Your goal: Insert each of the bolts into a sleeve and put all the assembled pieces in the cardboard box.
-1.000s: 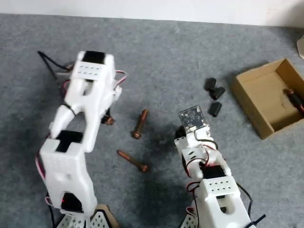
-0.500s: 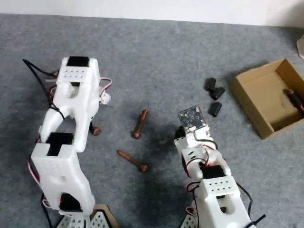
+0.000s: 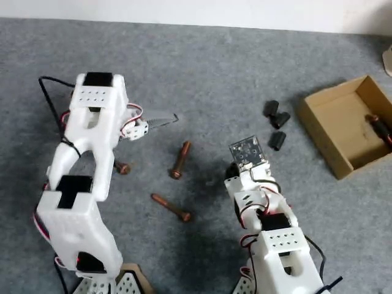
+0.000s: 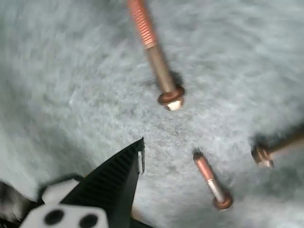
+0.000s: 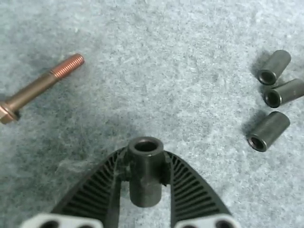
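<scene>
Three copper bolts lie on the grey carpet: one (image 3: pixel 180 159) in the middle, one (image 3: pixel 171 207) nearer the front, and one (image 3: pixel 122 167) half hidden beside the left arm. My left gripper (image 3: pixel 165 118) is raised above the carpet, points nearly straight down and is open and empty; its black finger (image 4: pixel 118 175) hangs over the bolts (image 4: pixel 159 64). My right gripper (image 5: pixel 144 159) is shut on an upright black sleeve (image 5: pixel 142 183), its bore facing up. Three loose sleeves (image 3: pixel 277 122) lie left of the cardboard box (image 3: pixel 318 131).
An assembled dark piece (image 3: pixel 380 125) lies inside the box at the far right. The right arm (image 3: pixel 263 208) rises from the front edge, its camera board (image 3: pixel 248 153) covering its gripper from above. The left arm (image 3: pixel 86 171) spans the left side.
The left arm swung left and its gripper lifted and turned. The bolt beside it shifted left. The right arm kept still with the sleeve.
</scene>
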